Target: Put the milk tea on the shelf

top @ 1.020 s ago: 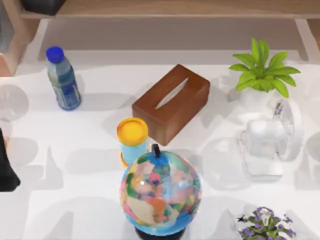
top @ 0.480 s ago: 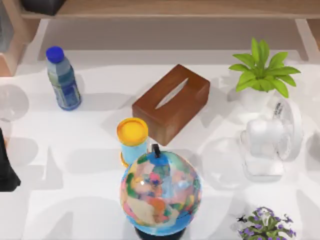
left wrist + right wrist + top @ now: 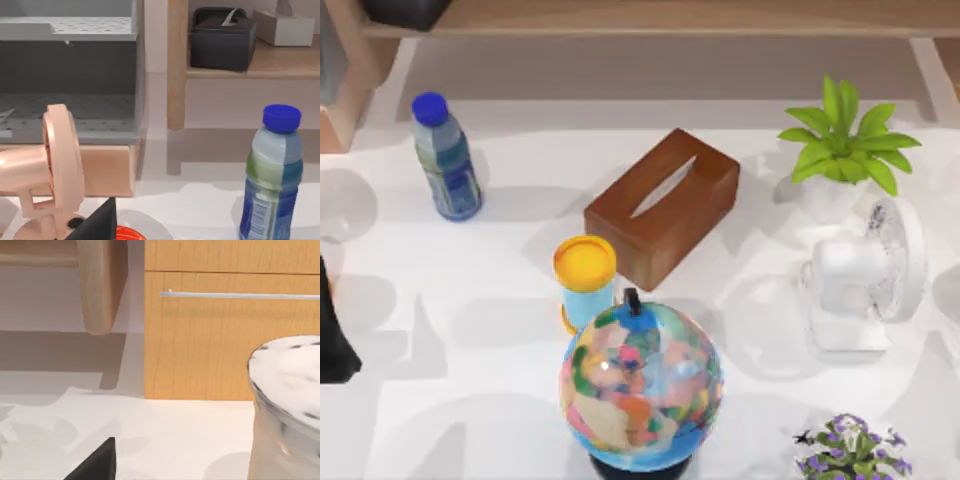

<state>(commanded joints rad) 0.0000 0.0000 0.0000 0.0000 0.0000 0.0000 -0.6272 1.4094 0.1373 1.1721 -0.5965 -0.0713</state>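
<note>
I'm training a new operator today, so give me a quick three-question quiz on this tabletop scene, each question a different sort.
1. True or false: the milk tea cup, with its yellow lid, already rests on the shelf.
2. Multiple choice: what stands directly between the cup and the top view's near edge? A) globe B) tissue box C) white fan
3. Fill in: the bottle on the table's left side has a ____ cap.

Key: 1. False, it stands on the white table, beside the tissue box. 2. A. 3. Blue.
</note>
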